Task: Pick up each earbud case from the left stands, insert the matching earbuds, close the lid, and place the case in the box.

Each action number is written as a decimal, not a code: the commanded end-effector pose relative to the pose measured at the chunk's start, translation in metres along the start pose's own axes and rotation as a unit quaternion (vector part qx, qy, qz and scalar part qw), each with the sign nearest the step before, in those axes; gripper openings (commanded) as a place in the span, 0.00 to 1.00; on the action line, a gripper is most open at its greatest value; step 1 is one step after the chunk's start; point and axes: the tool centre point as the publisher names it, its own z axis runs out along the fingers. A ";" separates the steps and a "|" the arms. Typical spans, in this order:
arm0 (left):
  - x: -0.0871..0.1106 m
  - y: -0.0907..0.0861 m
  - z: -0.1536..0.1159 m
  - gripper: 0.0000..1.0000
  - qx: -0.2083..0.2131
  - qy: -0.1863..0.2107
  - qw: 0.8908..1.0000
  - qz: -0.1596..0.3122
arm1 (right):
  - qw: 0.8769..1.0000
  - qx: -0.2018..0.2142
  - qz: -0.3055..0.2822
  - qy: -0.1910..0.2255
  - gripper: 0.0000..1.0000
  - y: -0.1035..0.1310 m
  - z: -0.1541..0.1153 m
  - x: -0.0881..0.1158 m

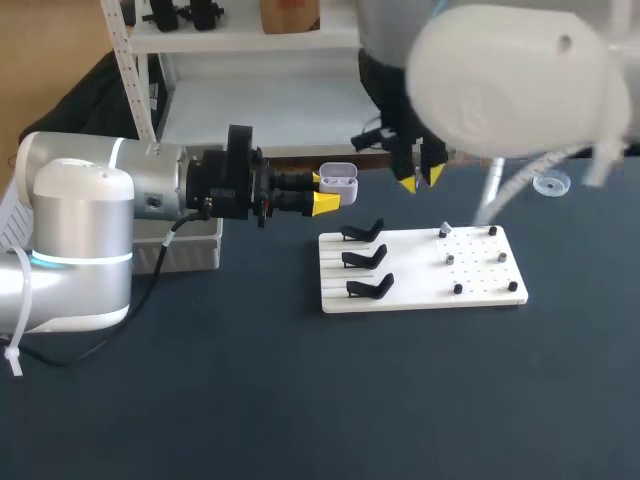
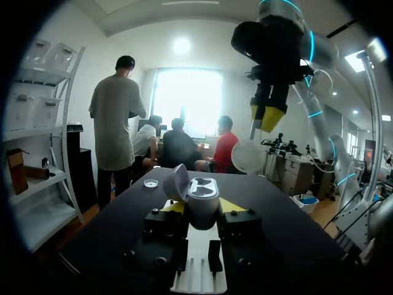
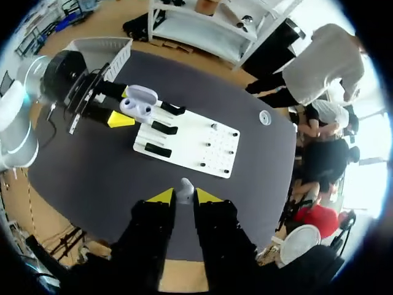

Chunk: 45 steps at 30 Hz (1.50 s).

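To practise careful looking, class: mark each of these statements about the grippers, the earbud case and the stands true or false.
1. The left gripper holds the earbud case. True.
2. The case's lid is closed. False: it stands open.
3. A case rests on one of the black stands. False: all three are empty.
4. The right gripper holds a small white earbud. True.

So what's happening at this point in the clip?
The left hand holds an open earbud case above the table, next to the white board. The right hand hangs higher up, pinching a small white earbud. The earbud is not yet in the case. The three black stands on the board are empty.
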 end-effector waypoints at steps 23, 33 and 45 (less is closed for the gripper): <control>0.000 -0.002 0.000 0.00 -0.003 -0.001 1.000 0.000 | 0.917 -0.087 0.388 -0.015 0.00 0.046 -0.017 -0.043; 0.000 -0.002 0.000 0.00 -0.003 -0.001 1.000 0.000 | 0.903 -0.032 0.426 -0.057 0.00 0.059 -0.001 -0.056; 0.000 -0.002 0.000 0.00 -0.003 -0.001 1.000 0.000 | 0.916 -0.030 0.399 -0.037 0.00 0.066 0.015 -0.070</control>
